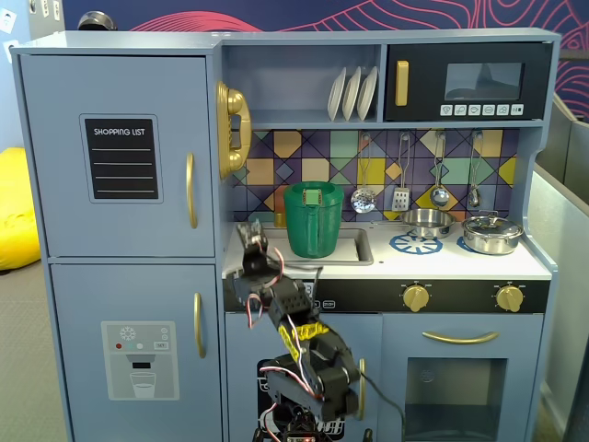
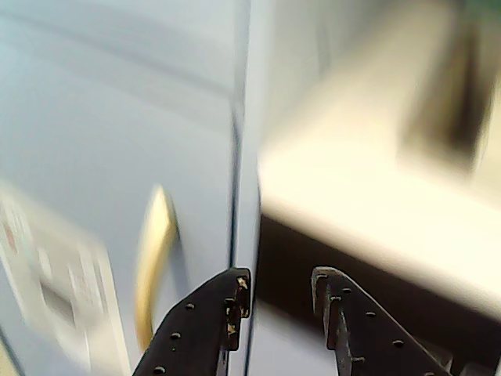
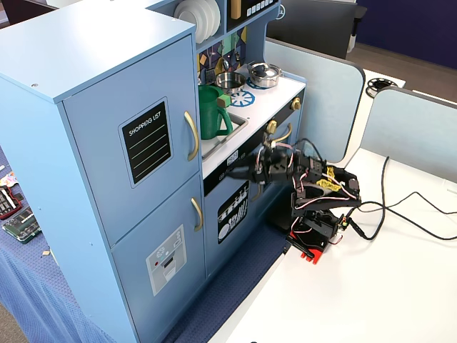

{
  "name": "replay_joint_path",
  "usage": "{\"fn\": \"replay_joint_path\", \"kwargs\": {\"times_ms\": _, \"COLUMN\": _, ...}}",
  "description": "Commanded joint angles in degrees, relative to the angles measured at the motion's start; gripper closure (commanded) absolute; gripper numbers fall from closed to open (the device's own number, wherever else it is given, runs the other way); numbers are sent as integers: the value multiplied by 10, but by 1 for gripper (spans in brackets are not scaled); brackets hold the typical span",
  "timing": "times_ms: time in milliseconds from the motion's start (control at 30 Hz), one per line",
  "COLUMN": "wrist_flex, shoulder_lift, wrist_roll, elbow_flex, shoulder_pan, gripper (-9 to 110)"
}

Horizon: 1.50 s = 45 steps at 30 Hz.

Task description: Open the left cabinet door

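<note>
The left cabinet door (image 1: 120, 92) is the upper blue-grey door with the black "SHOPPING LIST" panel (image 1: 121, 157) and a curved gold handle (image 1: 190, 191). It is closed in both fixed views (image 3: 107, 107). My gripper (image 1: 248, 232) is open and empty. It hangs in front of the counter edge, to the right of the doors and below the level of that handle (image 3: 191, 136). In the blurred wrist view the black fingers (image 2: 235, 291) stand apart round the gripper's middle (image 2: 279, 286), pointing at the seam right of the lower dispenser door's gold handle (image 2: 153, 258).
The lower door with the grey dispenser panel (image 1: 138, 359) is closed below. A green pitcher (image 1: 313, 219) stands in the sink and a gold phone (image 1: 232, 129) hangs on the cabinet side. The arm's base (image 3: 314, 236) and its cables (image 3: 407, 214) lie on the white table.
</note>
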Motion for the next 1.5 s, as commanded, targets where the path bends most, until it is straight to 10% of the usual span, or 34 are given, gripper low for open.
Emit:
{"fn": "replay_joint_path", "kwargs": {"times_ms": 0, "wrist_flex": -18, "shoulder_lift": -68, "wrist_roll": 15, "elbow_flex": -164, "shoulder_pan": -23, "gripper": 101}}
{"fn": "replay_joint_path", "kwargs": {"times_ms": 1467, "wrist_flex": -192, "shoulder_lift": -368, "wrist_roll": 59, "elbow_flex": -415, "shoulder_pan": -167, "gripper": 85}}
